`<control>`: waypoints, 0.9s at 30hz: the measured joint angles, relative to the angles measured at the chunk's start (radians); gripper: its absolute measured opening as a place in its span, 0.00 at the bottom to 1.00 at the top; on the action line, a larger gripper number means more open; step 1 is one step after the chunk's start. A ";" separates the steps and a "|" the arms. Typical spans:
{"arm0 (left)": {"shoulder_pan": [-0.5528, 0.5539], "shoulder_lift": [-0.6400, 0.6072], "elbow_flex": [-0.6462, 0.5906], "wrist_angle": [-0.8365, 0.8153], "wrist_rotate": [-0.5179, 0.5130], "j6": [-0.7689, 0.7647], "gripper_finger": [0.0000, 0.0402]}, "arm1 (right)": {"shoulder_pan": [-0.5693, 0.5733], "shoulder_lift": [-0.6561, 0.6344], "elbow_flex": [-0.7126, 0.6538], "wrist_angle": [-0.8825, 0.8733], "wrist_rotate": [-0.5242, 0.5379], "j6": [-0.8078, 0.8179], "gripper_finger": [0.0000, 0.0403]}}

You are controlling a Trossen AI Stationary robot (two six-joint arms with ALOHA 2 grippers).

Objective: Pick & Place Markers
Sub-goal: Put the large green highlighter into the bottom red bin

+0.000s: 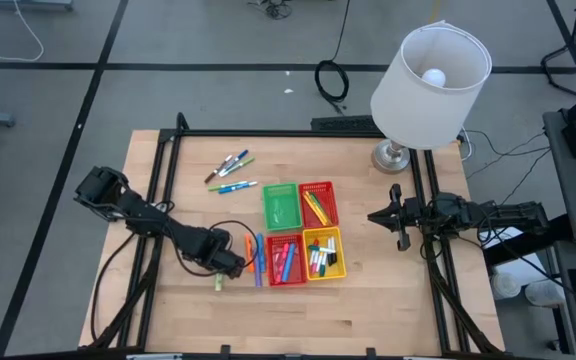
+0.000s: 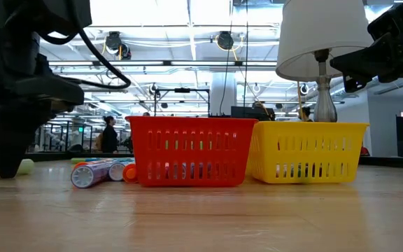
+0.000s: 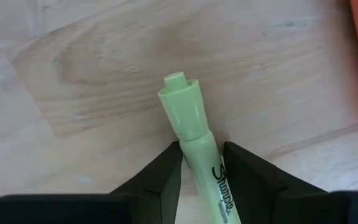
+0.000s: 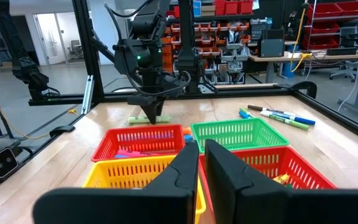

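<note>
The left gripper's [image 3: 201, 165] two dark fingers [image 3: 166, 174] are closed on the barrel of a pale green plastic highlighter marker [image 3: 188, 118], one finger on each side, with the capped end sticking out past the fingertips. The marker lies flat on the light wooden worktop [image 1: 368, 310]. In the high view this gripper [image 1: 230, 268] sits low just to the left of the block of four square plastic baskets, and the green marker [image 1: 218, 283] shows beside it.

Between the left gripper and the baskets lie an orange marker [image 1: 249, 250] and a purple marker [image 1: 258, 262], close to the wall of the red basket [image 1: 286, 259] at the near left of the block. That basket holds pink and blue markers. The yellow basket [image 1: 324, 254] to its right holds several markers, some white with dark caps. Behind these, the green basket [image 1: 281, 204] and a second red basket [image 1: 319, 203] complete the block; the latter holds yellow and orange markers.

Farther back from the green basket, a loose group of blue and green markers [image 1: 230, 172] lies on the worktop.

The right gripper [image 4: 201, 158] hovers to the right of the baskets, its fingers pressed shut on nothing. A white-shaded table lamp [image 1: 430, 72] stands behind it.
</note>
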State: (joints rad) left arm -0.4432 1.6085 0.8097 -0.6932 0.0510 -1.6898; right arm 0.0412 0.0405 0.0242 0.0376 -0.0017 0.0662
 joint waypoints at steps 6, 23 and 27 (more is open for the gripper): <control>-0.014 0.007 0.001 -0.012 -0.041 0.040 0.30 | 0.000 0.000 0.000 0.000 0.000 0.000 0.04; -0.013 0.007 0.000 -0.006 -0.078 0.135 0.18 | 0.000 0.000 0.000 0.000 0.000 0.000 0.04; -0.013 0.008 -0.001 -0.006 -0.088 0.137 0.18 | 0.000 0.000 0.000 0.000 0.000 0.000 0.04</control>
State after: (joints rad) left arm -0.4561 1.6161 0.8089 -0.6991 -0.0373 -1.5528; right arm 0.0412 0.0406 0.0246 0.0376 -0.0017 0.0662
